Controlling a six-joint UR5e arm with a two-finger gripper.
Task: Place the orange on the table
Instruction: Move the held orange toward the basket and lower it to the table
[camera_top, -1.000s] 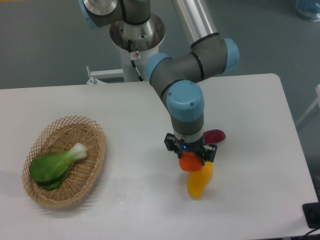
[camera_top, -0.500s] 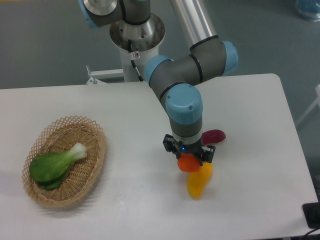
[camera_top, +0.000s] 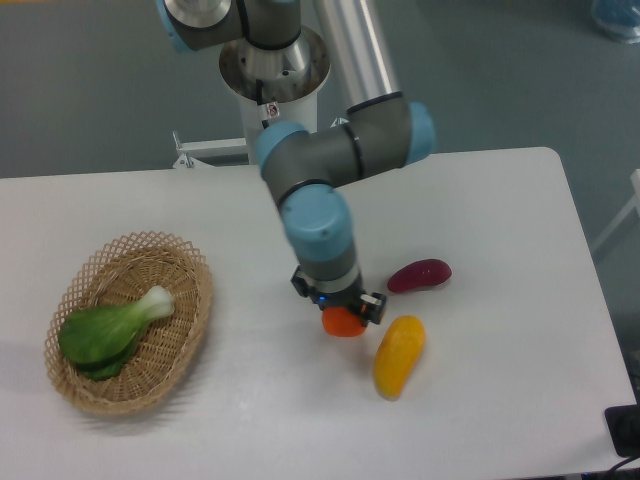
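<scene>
The grey-and-blue arm (camera_top: 316, 222) folds at the elbow, wrist pointing straight down over the white table (camera_top: 500, 200), black two-finger gripper (camera_top: 343, 316) clasping the small round orange (camera_top: 344, 324) just left of a yellow oblong fruit (camera_top: 400, 356).

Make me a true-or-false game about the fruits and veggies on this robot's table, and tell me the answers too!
1. The bok choy lies in the basket. True.
2. The orange sits in the basket. False: the tool grips it, far from the basket.
3. The yellow fruit lies on the table. True.
4. The purple eggplant touches the yellow fruit. False: bare table shows between them.
</scene>
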